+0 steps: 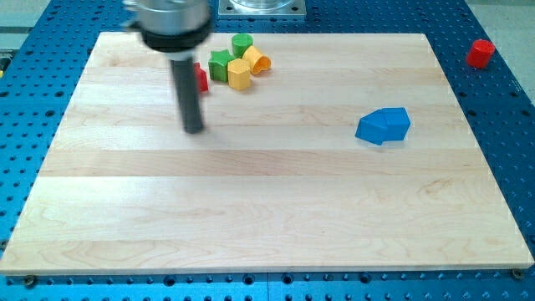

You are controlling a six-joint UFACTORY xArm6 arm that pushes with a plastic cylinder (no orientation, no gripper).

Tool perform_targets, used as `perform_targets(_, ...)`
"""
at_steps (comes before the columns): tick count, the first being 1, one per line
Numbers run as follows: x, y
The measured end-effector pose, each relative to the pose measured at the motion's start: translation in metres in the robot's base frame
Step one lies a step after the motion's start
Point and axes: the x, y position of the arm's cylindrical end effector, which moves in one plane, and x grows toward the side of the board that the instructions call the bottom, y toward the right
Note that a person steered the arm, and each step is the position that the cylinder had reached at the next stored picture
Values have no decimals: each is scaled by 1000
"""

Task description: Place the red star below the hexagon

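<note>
My tip (194, 130) rests on the wooden board at the view's upper left. A red block (201, 78), mostly hidden behind the rod, shows just right of the rod and above the tip; its shape cannot be made out. To its right sits a cluster: a yellow hexagon (239, 74), a green star-like block (221, 63), a green cylinder (242, 44) and a yellow block (256, 59). The tip is below and left of the cluster, apart from it.
Two blue blocks (384, 125) lie together at the view's right middle. A red cylinder (480, 53) stands off the board on the blue perforated table at the upper right. The board's edge (267, 272) runs along the bottom.
</note>
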Motion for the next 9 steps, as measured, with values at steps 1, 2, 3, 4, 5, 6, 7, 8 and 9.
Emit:
perform_targets(1,-68,-62)
perform_targets(2,-82,-21)
perform_targets(3,-48,61)
perform_targets(4,-51,67)
perform_targets(5,-120,30)
perform_targets(6,-136,30)
perform_targets(7,-105,65)
perform_targets(8,-40,69)
perform_targets(9,11,115)
